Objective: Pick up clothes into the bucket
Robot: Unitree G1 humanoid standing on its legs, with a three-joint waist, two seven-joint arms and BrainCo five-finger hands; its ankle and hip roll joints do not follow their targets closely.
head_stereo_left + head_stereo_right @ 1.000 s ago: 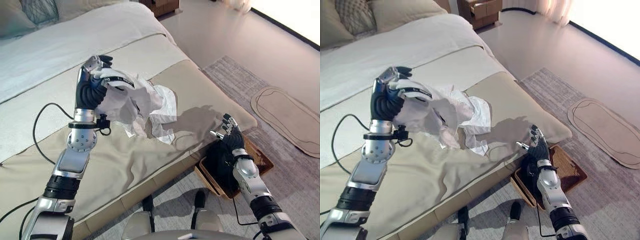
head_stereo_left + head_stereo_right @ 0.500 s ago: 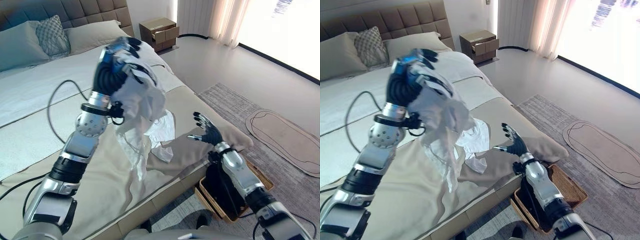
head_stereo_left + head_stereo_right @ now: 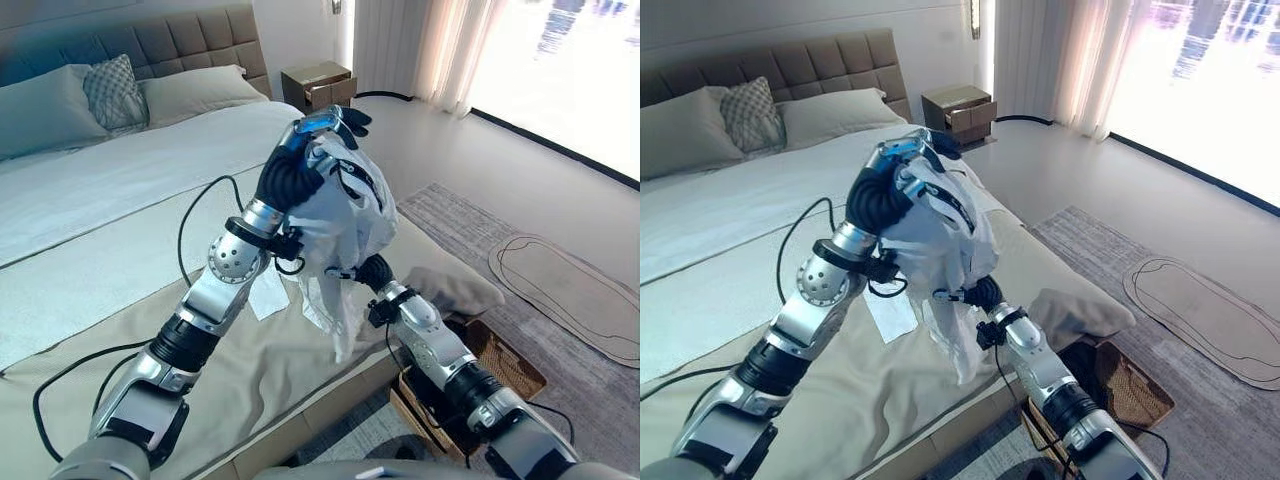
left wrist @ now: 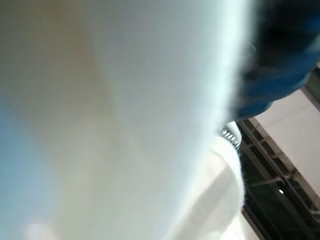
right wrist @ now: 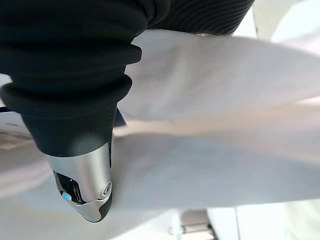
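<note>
Lifted higher now: one white garment [image 3: 345,215] bunched in the left robot hand [image 3: 305,160], above the bed [image 3: 120,200].
Right robot hand [image 3: 375,272] reaches under its hanging folds, fingers hidden; one wicker basket [image 3: 515,365] stands on the floor below.

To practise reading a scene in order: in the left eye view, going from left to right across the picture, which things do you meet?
Patterned pillow → left robot hand → white garment it holds up → woven basket on the floor → oval mat.
</note>
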